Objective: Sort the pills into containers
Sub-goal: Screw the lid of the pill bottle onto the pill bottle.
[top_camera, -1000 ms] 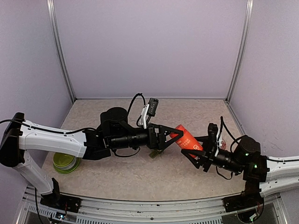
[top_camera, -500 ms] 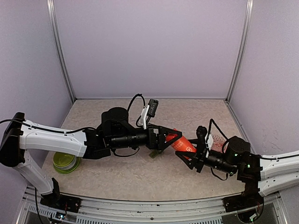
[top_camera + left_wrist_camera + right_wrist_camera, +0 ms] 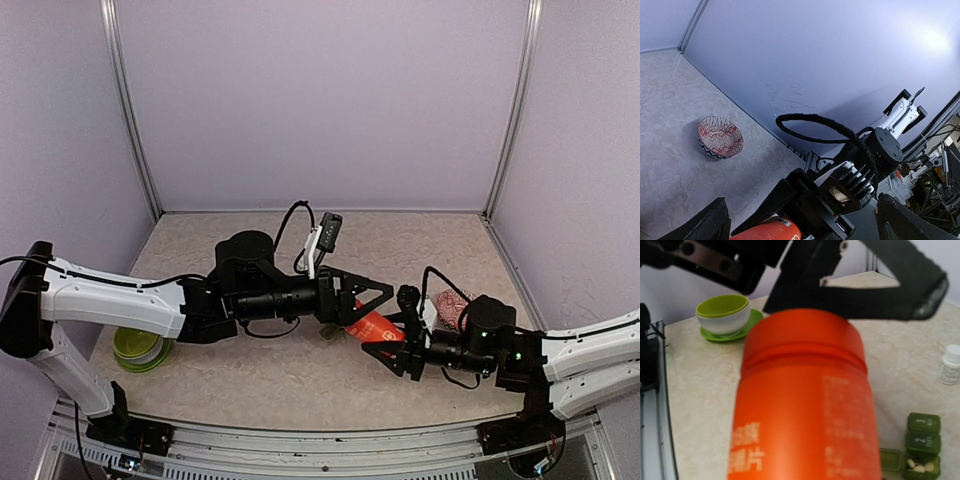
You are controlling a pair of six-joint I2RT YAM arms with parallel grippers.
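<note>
Right claw [image 3: 398, 330] is part-closed, pinching the orange-red bottle [image 3: 372, 325] by its base end. The bottle lies near level above the tabletop [image 3: 270, 385], cap end pointing at the left arm. Left claw [image 3: 370, 298] is spread as wide as it goes and holds nothing. Its black fingers sit around the bottle's cap end; in the right wrist view one finger [image 3: 865, 290] is right behind the cap, can't tell if touching. Writing: the bottle has white Chinese-looking characters down the side, too blurred to read. The containers [image 3: 923, 442] are a dark green strip w/ small white marks on the lids, also not legible. Two lids are closed, the end compartment is open w/ pale pills [image 3: 919, 467] inside, its lid flipped out sideways. The strip sits on the tabletop approx mid-way btw the left & right edges, below the held bottle and just off to its side, not touching either claw. From the top cam it's mostly hidden under the left claw. Other items: a small white vial [image 3: 950, 365] beyond the strip, a lime-green bowl [image 3: 140, 348] on a saucer by the near-left corner, and a red patterned bowl [image 3: 720, 137] toward the right edge.
</note>
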